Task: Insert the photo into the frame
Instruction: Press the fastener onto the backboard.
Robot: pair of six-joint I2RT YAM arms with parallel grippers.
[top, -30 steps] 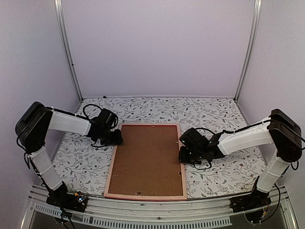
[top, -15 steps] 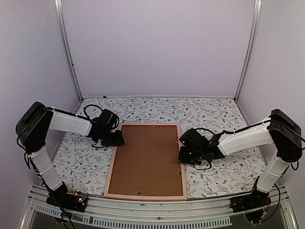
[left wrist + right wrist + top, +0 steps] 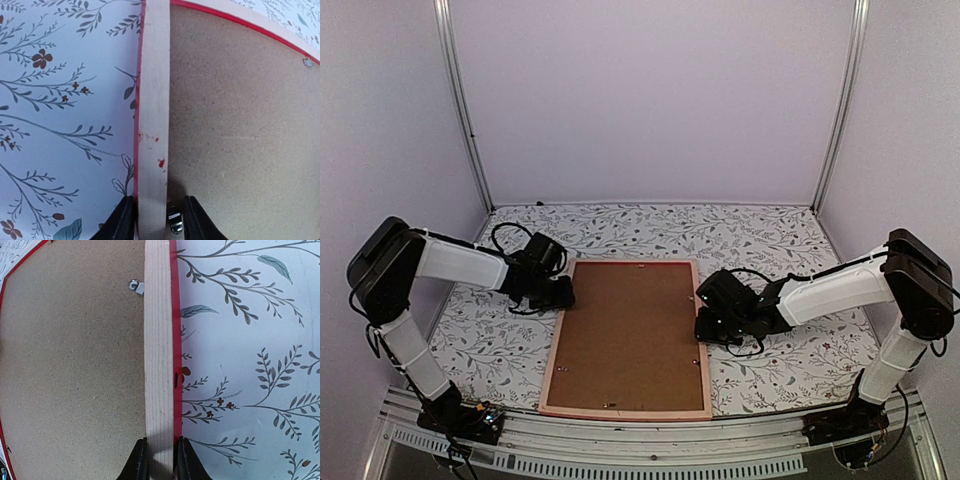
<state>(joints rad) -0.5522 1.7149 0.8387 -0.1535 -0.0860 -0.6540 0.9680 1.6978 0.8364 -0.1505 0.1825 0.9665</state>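
Top external view: the thin-railed rectangular picture frame [image 3: 620, 409], pale wood back up with red showing at its edges, lies face down at centre-bottom on the floral-patterned bench [image 3: 770, 235]. A plain brown fibreboard backing board [image 3: 630, 335] fills its opening, so the task looks close to done, folks! The photo itself is nowhere in sight. It may sit under that board, but nothing here proves it. By my reading, what's left is securing the back and turning the frame over.

Over on the left of the picture, the left end effector [image 3: 563, 293] straddles the upper part of the left rail. Its wrist view shows one finger [image 3: 122, 222] against the outer edge and a gap on the inner side, so it is loose and not clamping. Right of centre, the right end effector [image 3: 703, 325] pinches the right rail, with its fingers [image 3: 140, 460] tight on both sides. A small metal tab [image 3: 135, 286] sits on the board beside that rail.
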